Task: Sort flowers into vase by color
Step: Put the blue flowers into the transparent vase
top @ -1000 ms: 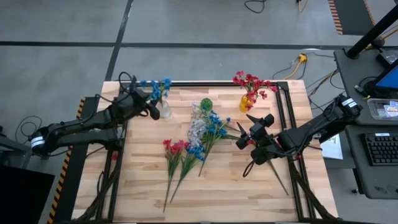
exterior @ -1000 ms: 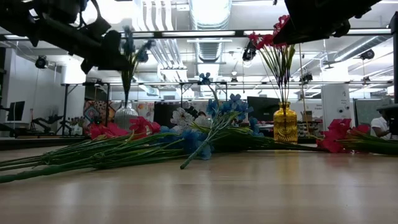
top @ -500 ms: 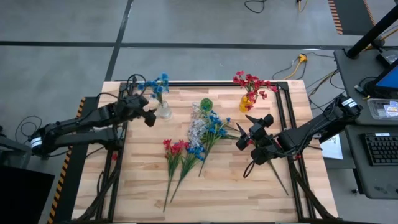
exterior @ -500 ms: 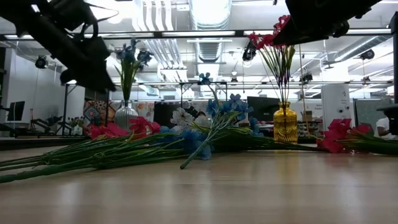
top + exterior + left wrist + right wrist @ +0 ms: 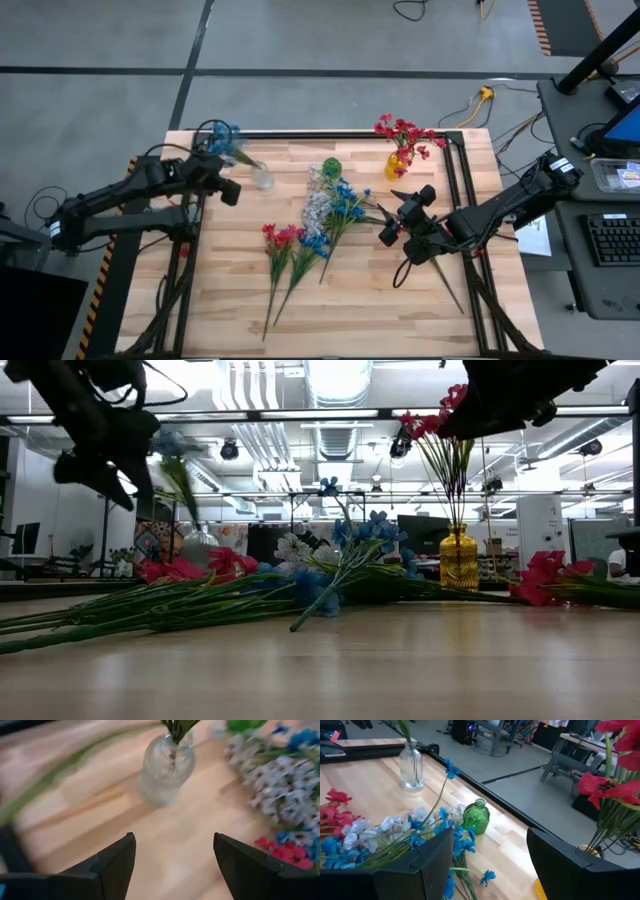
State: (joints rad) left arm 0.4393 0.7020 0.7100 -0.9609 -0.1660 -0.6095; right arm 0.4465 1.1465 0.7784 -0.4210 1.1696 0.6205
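A clear glass vase (image 5: 263,179) (image 5: 166,767) stands at the far left and holds a blue flower (image 5: 222,137) that leans toward the table's left. My left gripper (image 5: 228,188) (image 5: 172,840) hovers open just left of the vase, tipped down, with nothing between its fingers. Loose red (image 5: 280,238), blue (image 5: 345,205) and white (image 5: 318,205) flowers lie in a pile at mid-table. A yellow vase (image 5: 397,165) holds red flowers (image 5: 405,132). My right gripper (image 5: 385,228) (image 5: 490,837) hangs open right of the pile, holding nothing.
An empty green vase (image 5: 331,167) (image 5: 475,817) stands at the far middle. Another red flower (image 5: 545,575) lies on the table's right side, under my right arm. A black rail (image 5: 350,135) runs along the table's far edge. Flower stems lie on the near half of the table.
My left gripper has let go of the blue flower's stem at the clear vase, drawn back toward the table's left edge and tipped downward. The freed flower, stem still in the vase, has swung over and now leans toward the left.
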